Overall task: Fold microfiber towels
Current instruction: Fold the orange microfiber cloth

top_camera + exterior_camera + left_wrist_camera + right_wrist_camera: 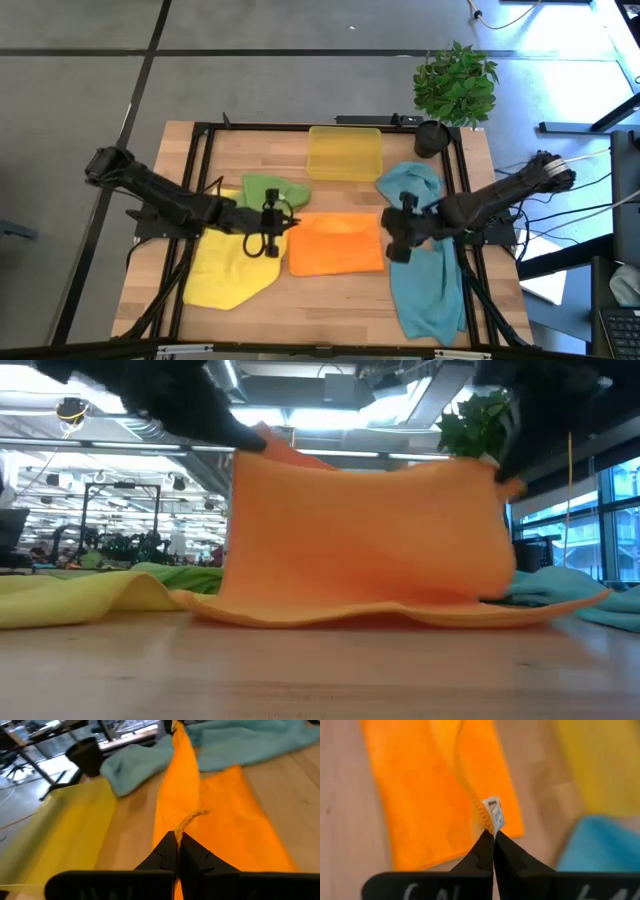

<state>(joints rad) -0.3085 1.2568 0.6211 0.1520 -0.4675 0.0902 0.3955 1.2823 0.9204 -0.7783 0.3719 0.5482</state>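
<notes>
left gripper (pixel 176 840) and right gripper (pixel 493 836) each pinch an orange towel (pixel 335 245) corner, first fold midway between them; yellow towel (pixel 228 270), green towel (pixel 272 190), teal towels (pixel 425 270) flanking, unfolded

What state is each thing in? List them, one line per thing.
Orange microfiber towel: two corners lifted, far half raised, near edge on the wooden table.
Left gripper: fingers shut on an orange towel corner.
Right gripper: fingers shut on the corner with the white tag.
Yellow microfiber towel: unfolded, rumpled.
Green microfiber towel: crumpled.
Teal-blue microfiber towels: heaped, unfolded.
Translucent yellow plastic tray: empty.
</notes>
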